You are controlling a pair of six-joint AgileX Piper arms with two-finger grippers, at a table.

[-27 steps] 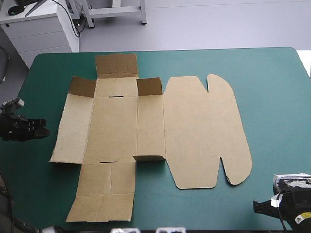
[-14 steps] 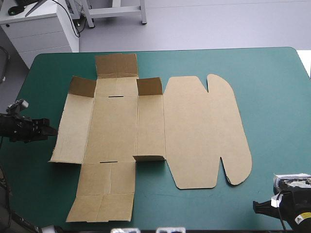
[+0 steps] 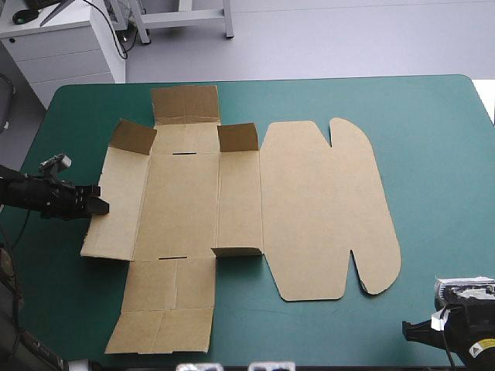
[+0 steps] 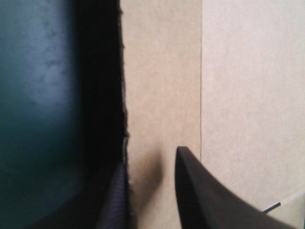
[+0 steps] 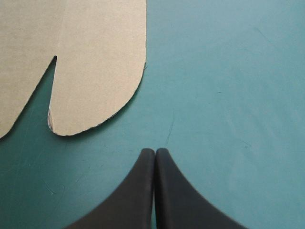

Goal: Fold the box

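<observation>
The box (image 3: 232, 209) lies opened out on the teal-green tabletop (image 3: 433, 139). It is nearly all flat, with only a few small flaps (image 3: 237, 137) at its far end and at the right side panel's near end standing up. My left jaws sit at the outer edge of the left side panel (image 3: 116, 205), spread a little. One finger (image 4: 205, 191) is over the board and the other is at or under its rim, and I judge they are not clamped yet. The right jaws are pressed together over bare cover just beside the lid's rounded ear (image 5: 95, 86), holding nothing.

My main worry is that nothing pins the sheet. If I raise or push that panel with the left arm alone, the whole box could slide or swing across the tabletop instead of bending at its crease. The bite is also shallow, so it may slip off the rim or crush it. If the lower finger misses the underside, I would only shove the board sideways. A crooked lift could kink the panel beside the score line.
</observation>
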